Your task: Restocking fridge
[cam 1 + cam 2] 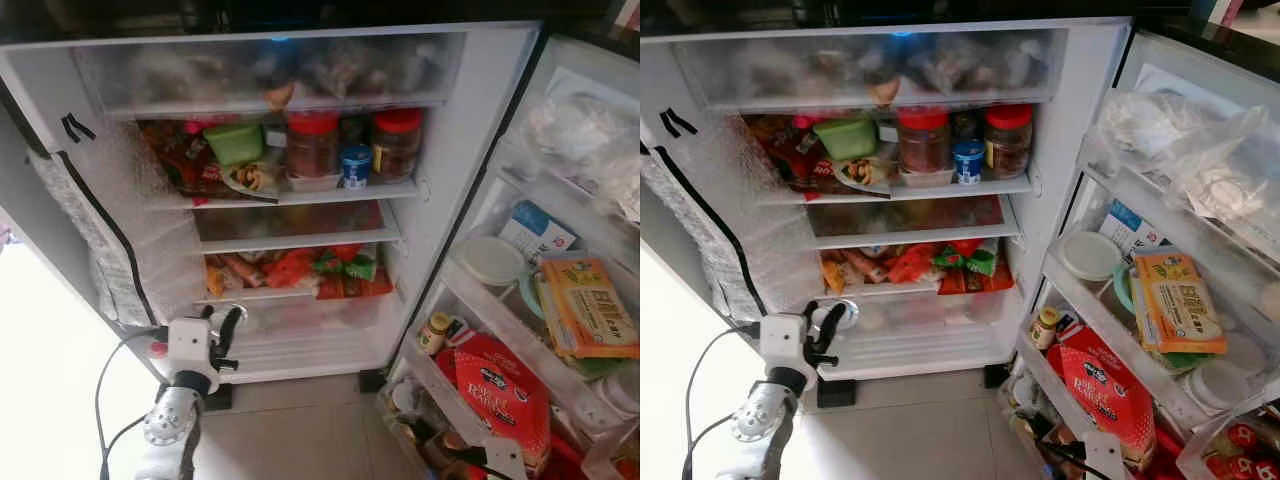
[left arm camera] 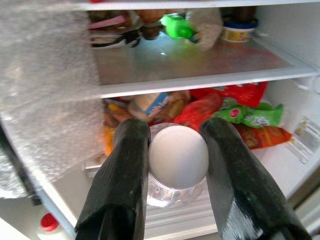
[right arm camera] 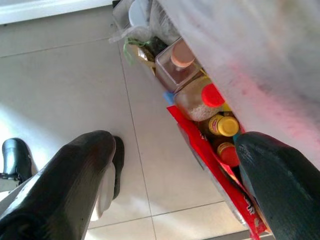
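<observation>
**Left pincer holds a bottle at the bottom of the open fridge**

So the fridge is wide open and pretty packed. The upper shelf has two red-lidded jars and a green tub, probably kept up there because they're the tall, rigid stuff. Under that there's a glass shelf that looks mostly bare, so my guess is that's the natural gap for restocking. Lower down, the snack packets are stuffed in flat, soft things that squash in anywhere.

The door swings out on the robot's right, racks loaded with a yellow box, a round white tub and a red bag wedged upright at the bottom.

Left pincer is raised low in front of the fridge, near the bottom drawer. Its fingers are closed tight either side of the white cap of a clear bottle, gripped by the neck, likely so it hangs steady for sliding in.

Right pincer hangs idle by the door's bottom rack, spread wide, nothing in it.
</observation>
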Available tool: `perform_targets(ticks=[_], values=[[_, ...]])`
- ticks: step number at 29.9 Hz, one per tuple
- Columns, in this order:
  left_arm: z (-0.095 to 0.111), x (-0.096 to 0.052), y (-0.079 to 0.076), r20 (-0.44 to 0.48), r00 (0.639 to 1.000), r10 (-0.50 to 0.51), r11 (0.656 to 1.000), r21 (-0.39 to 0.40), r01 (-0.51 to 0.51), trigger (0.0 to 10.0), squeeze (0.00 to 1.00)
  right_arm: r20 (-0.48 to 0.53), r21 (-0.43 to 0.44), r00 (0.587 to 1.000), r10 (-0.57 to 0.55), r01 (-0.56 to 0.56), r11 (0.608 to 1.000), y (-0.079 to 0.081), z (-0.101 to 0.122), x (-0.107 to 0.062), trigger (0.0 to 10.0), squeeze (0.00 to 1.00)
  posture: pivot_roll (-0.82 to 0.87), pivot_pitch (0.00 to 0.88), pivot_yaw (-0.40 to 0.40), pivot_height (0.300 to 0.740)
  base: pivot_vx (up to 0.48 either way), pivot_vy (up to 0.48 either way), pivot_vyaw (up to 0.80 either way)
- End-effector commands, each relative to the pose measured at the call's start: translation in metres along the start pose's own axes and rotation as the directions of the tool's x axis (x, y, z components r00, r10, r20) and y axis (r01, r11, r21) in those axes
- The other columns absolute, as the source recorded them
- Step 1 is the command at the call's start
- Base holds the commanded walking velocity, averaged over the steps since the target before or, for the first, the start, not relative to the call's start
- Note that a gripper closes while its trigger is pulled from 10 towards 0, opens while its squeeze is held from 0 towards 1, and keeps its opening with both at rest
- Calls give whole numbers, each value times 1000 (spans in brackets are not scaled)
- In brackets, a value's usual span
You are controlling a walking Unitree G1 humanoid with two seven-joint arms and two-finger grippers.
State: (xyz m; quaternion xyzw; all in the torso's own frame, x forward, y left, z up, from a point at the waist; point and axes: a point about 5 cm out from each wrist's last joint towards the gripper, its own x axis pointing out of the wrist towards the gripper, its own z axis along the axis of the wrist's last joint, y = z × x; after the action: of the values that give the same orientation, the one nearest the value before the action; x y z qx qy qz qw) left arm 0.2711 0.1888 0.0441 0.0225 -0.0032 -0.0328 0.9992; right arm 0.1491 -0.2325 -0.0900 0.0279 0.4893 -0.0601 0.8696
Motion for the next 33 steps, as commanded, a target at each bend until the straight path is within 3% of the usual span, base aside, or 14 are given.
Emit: perform_targets(ticks=[1, 8, 14, 19, 25, 33], values=[[5, -1, 6, 33, 999, 28, 1000, -6, -28, 10000, 0, 1, -10, 1000, 7, -7, 1000, 1, -2, 0, 10000, 0, 27, 85, -83, 740, 0, 0, 0], [14, 4, -3, 78, 997, 19, 999, -40, -16, 10000, 0, 14, -51, 1000, 15, -15, 999, -2, 6, 0, 10000, 0, 29, 68, -83, 740, 0, 0, 0], [12, 7, -20, 53, 994, -99, 995, -28, 100, 10000, 0, 35, 13, 999, -1, 0, 1000, -5, 11, 1, 10000, 0, 17, 43, -22, 740, 0, 0, 0], [27, 23, -18, 90, 989, -118, 992, -25, 120, 10000, 0, 57, 14, 998, -1, 0, 1000, 0, 20, 3, 10000, 0, -3, 37, 9, 740, 0, 0, 0], [28, 33, -20, 85, 991, -102, 993, -50, 106, 10000, 0, 77, 54, 997, -5, 1, 999, 5, 27, 4, 10000, 0, -48, 29, 3, 740, 0, 0, 0], [33, 37, -24, 100, 989, -112, 991, -61, 119, 10000, 0, 99, 69, 995, -1, -6, 998, 6, 32, 5, 10000, 0, -27, 44, 17, 740, 0, 0, 0]])
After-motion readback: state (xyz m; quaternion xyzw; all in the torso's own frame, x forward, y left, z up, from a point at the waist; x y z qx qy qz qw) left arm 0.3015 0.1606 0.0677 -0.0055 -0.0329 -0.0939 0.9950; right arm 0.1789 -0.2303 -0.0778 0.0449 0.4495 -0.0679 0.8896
